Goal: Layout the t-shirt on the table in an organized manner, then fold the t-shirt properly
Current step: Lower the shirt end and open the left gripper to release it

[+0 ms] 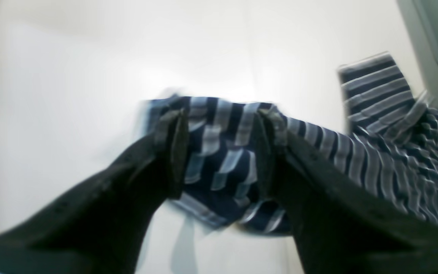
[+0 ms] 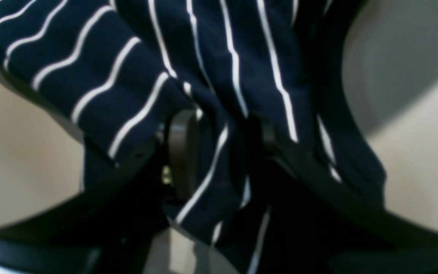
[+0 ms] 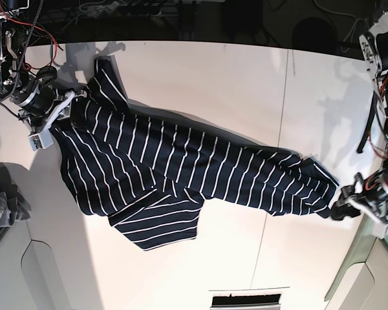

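White table [image 3: 233, 84] | shirt [image 3: 181, 161] lay stretched across it between the two arms, one sleeve folded under | left gripper [image 1: 219, 152] low at shirt's end, jaws apart with cloth between (grip unclear) | right gripper [image 2: 219, 152] at the other end, cloth draped over it, opening hidden.

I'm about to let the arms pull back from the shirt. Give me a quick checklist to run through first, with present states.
1. Left claw open: ok, jaws apart, cloth between them.
2. Right claw free of the t-shirt: not ok, cloth draped over its jaws.
3. Shirt fully on the table: ok.
4. Shirt flat: not ok, bunched at the left claw end, a flap folded over.
5. Table clear of other cloth: ok.
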Robot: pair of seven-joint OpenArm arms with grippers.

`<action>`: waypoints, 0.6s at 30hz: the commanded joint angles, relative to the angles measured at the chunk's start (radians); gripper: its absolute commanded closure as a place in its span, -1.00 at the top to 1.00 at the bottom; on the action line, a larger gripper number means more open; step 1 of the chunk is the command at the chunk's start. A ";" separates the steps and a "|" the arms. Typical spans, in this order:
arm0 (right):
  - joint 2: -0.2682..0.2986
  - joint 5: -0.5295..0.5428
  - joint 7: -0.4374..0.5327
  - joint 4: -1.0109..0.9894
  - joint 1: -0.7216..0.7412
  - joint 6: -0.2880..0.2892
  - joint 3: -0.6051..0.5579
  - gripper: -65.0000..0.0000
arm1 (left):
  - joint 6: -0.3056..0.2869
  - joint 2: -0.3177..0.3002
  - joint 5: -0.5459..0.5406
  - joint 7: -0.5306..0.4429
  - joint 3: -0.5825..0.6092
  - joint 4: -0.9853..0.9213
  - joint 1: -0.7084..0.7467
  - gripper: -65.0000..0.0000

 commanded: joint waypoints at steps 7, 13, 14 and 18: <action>0.014 0.032 0.024 0.014 0.015 0.000 0.008 -0.31 | 0.048 0.016 0.163 -0.177 -0.011 0.002 0.110 -0.07; 0.014 0.031 0.023 0.014 0.010 0.000 0.008 -0.31 | 0.051 0.030 0.235 -0.256 0.006 -0.009 0.134 -0.07; 0.014 0.031 0.023 0.014 0.011 0.000 0.008 -0.31 | 0.057 0.035 0.257 -0.291 0.014 -0.015 0.134 -0.07; 0.014 0.031 0.023 0.014 0.010 0.000 0.008 -0.31 | 0.126 0.053 0.321 -0.379 0.066 -0.059 0.134 -0.07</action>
